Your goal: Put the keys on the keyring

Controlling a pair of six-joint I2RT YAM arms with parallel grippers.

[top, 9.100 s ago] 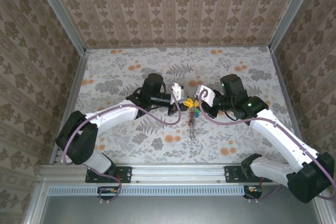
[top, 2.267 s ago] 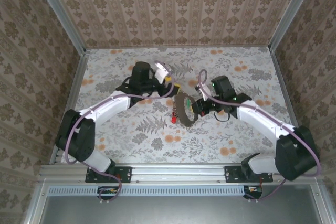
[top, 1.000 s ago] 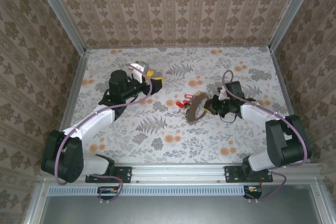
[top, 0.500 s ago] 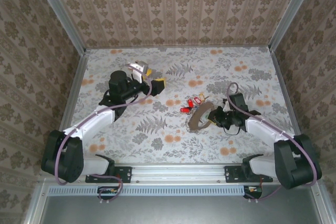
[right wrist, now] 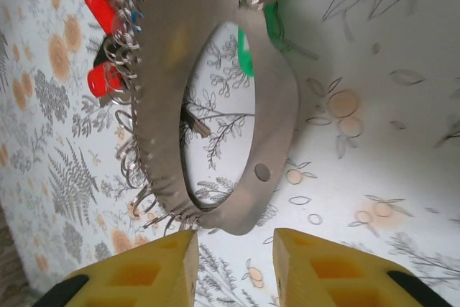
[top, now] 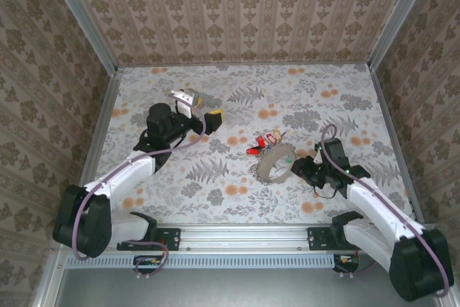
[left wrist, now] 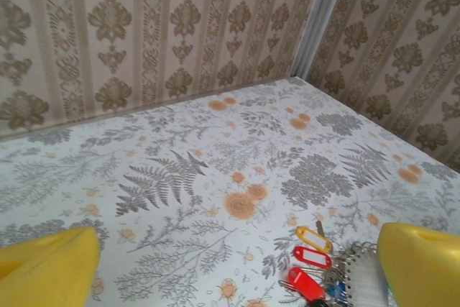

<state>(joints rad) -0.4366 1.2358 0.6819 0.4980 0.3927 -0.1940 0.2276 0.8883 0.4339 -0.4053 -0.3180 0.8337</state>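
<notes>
The right wrist view's top edge cuts off the upper arc of the keyring (right wrist: 277, 106) and some of the keys (right wrist: 100, 77), and a green key (right wrist: 246, 55) sits half hidden behind the strap (right wrist: 162, 106). In the left wrist view the bottom edge crops the cluster and the strap is a pale blur. From above, whether the keys hang on the metal ring is too small to tell.

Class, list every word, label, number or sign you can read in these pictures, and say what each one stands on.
None can be read.
The white label windows on the yellow plastic key tag and the red plastic key tag look blank or too small to tell.
The tan fabric strap loop bears a round stud, no lettering.
</notes>
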